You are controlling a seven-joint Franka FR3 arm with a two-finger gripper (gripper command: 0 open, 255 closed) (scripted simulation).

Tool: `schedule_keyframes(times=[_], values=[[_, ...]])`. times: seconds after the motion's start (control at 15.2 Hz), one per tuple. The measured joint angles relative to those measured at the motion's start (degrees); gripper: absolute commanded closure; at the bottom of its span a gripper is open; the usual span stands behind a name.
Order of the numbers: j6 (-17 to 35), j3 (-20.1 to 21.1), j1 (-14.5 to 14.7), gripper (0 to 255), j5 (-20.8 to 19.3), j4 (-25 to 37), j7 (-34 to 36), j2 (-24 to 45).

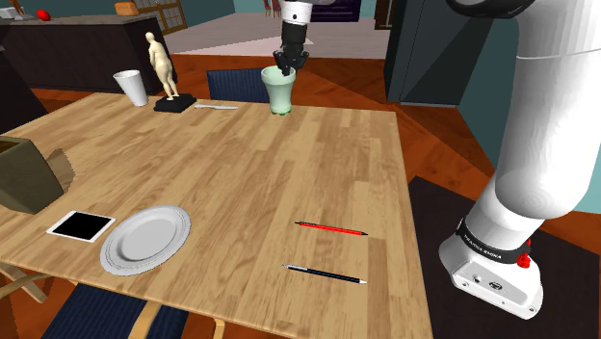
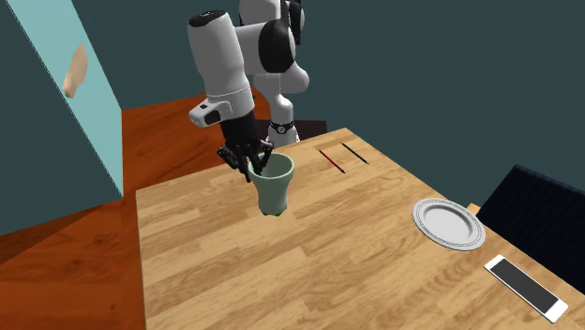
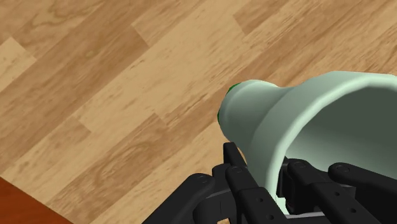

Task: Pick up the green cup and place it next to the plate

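A pale green cup (image 1: pixel 279 91) stands upright near the table's far edge in the shoulder view. Its base is at or just above the wood; I cannot tell which. My black gripper (image 1: pixel 287 65) comes down from above, shut on the cup's rim. In the second exterior view the gripper (image 2: pixel 251 167) clasps the rim of the cup (image 2: pixel 273 187) on the side toward the arm. In the wrist view the cup (image 3: pixel 273 121) has its wall pinched in the gripper (image 3: pixel 267 167), one finger inside and one outside. The grey plate (image 1: pixel 145 239) (image 2: pixel 449 224) lies far off, near the table's front edge.
A figurine (image 1: pixel 164 67) on a dark base, a white cup (image 1: pixel 132 87) and a piece of cutlery (image 1: pixel 217 107) stand along the far edge. A tablet (image 1: pixel 81 226) lies beside the plate, and a brown box (image 1: pixel 24 173) sits at the shoulder view's left. A red pen (image 1: pixel 330 228) and a black pen (image 1: pixel 325 275) lie near the stand.
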Motion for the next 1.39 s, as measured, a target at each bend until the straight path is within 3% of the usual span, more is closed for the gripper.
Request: schedule_keyframes(times=[0.92, 1.39], values=[[-10.99, -0.09, -0.43, 255, -0.31, 12.51, 1.7, 1.4], [-6.64, 1.94, 4.49, 255, -1.49, 9.43, 7.91, 1.61]])
